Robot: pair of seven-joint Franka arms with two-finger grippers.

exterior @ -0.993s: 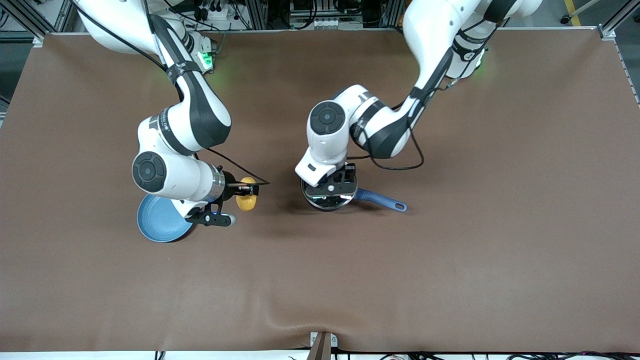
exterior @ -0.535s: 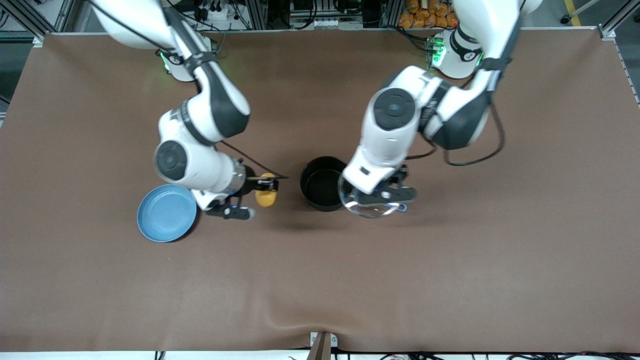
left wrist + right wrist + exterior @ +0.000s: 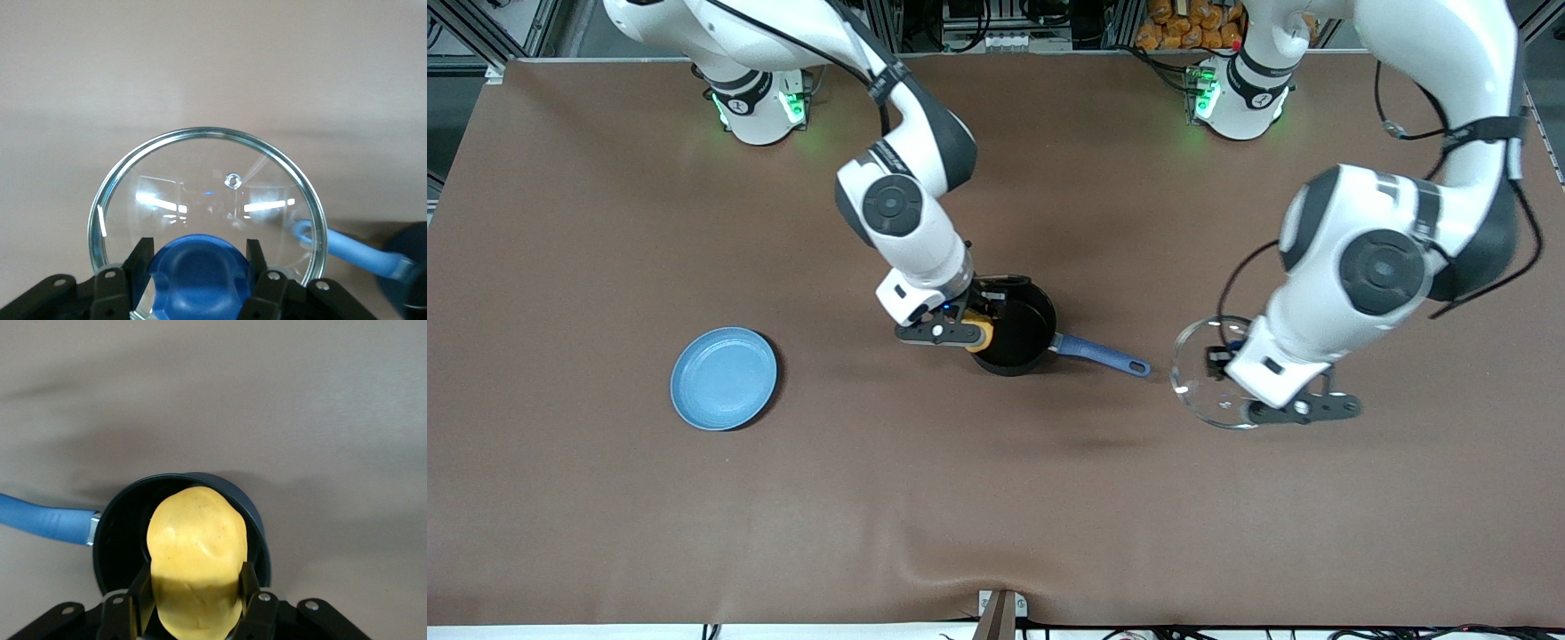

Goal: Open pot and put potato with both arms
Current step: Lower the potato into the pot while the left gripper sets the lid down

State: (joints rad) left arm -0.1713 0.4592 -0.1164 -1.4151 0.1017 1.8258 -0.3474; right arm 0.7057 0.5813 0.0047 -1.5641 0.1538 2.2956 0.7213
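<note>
- Here, in the front view, the right gripper [image 3: 980, 331] hangs over the rim of the pot [image 3: 1014, 336], its fingers closed on the potato [image 3: 982, 334], which shows as a small yellow-orange patch at the pot's edge toward the right arm's end.
- The pot stands uncovered near the middle of the bench, black inside, its blue handle [image 3: 1100, 355] pointing toward the left arm's end.
- The left gripper [image 3: 1223, 360] is over bare bench past the tip of that handle, gripping the glass lid [image 3: 1205, 378] by its knob; the lid is clear with a thin metal rim.
- A light-blue plate [image 3: 725, 378] lies well apart from the pot, toward the right arm's end.
- From the left wrist view, both fingers [image 3: 139, 261] press the sides of the blue knob [image 3: 197, 268]; the lid's rim and a small vent hole show plainly.
- From the right wrist view, the fingers [image 3: 248, 587] pinch the lumpy yellow potato directly above the pot's dark hollow.
</note>
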